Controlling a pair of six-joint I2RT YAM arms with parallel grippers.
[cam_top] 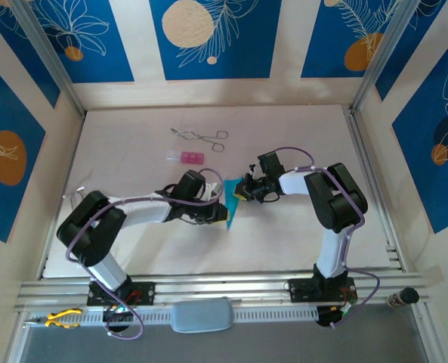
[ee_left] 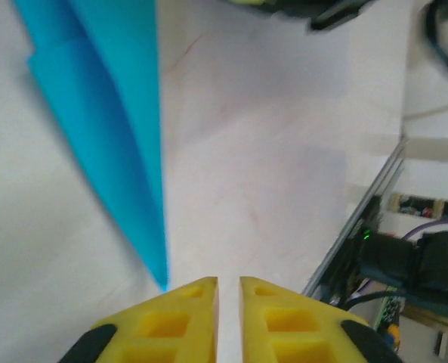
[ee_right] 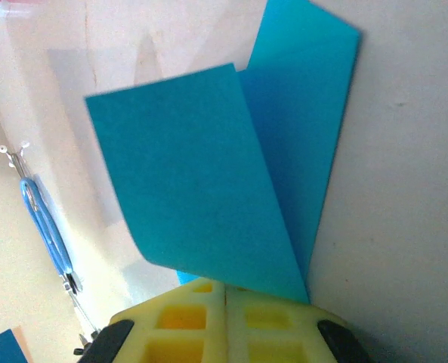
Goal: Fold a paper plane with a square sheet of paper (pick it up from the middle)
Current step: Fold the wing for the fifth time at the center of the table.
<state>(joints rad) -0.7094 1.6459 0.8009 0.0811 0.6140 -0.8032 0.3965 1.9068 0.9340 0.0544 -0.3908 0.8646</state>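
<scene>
The table carries the half-folded paper plane, lying between my two arms. My right gripper is clamped on the edge of a raised flap, holding it up (for creasing, I judge). My left gripper is all but closed on nothing, just beside the pointed tip.

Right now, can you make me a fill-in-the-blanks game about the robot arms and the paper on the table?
1. The folded paper is coloured ____.
2. The right gripper, shut on that paper, has fingers coloured ____.
3. The metal forceps lie just beyond a small ____ block.
4. The left gripper is shut beside the paper's tip and holds ____.
Missing words: blue; yellow; pink; nothing.
</scene>
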